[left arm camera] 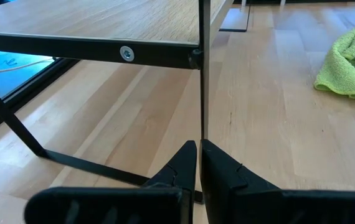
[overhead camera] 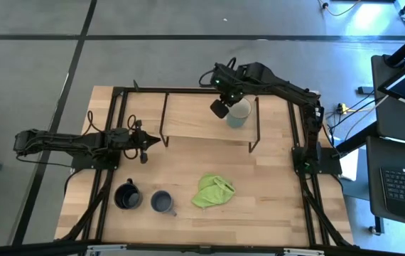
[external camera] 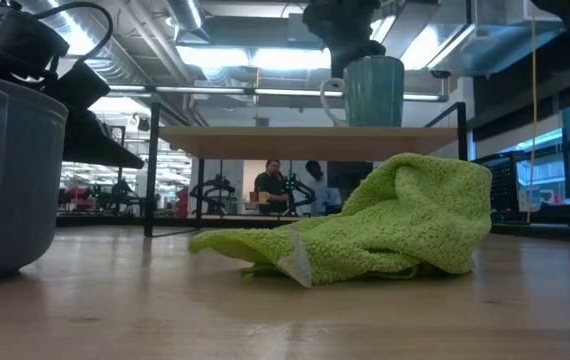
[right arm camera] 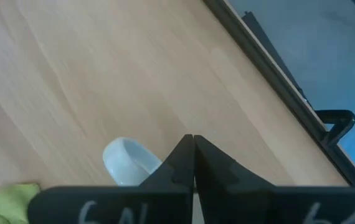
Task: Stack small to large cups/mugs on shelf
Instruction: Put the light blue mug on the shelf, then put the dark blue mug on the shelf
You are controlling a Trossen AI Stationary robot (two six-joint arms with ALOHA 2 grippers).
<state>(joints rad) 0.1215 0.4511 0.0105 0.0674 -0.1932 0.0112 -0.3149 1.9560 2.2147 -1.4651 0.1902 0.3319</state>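
The teal mug (overhead camera: 240, 114) stands upright with its base on the right part of the shelf (overhead camera: 188, 114); in the low view the mug (external camera: 375, 90) has its handle toward the table's left. My right gripper (overhead camera: 220, 107) is shut just above that handle side and the rim. The black mug (overhead camera: 126, 196) and the grey-blue mug (overhead camera: 162, 203) stand on the table near its near edge. My left gripper (overhead camera: 153, 141) is shut and level, close in front of the shelf's left leg rod (left arm camera: 202, 74). My right gripper (right arm camera: 193, 142) points down beside the teal mug, of which a white curved part (right arm camera: 127, 158) shows next to the shut fingers. Its own body hides the meeting place, so I cannot tell whether it touches the mug. The mug rests on the shelf.
A lime-green cloth (overhead camera: 213, 190) lies crumpled on the table in front of the shelf, right of the two mugs. Black frame rails run along the table's edges. The shelf's left part is bare wood. People show in the room far behind the table.
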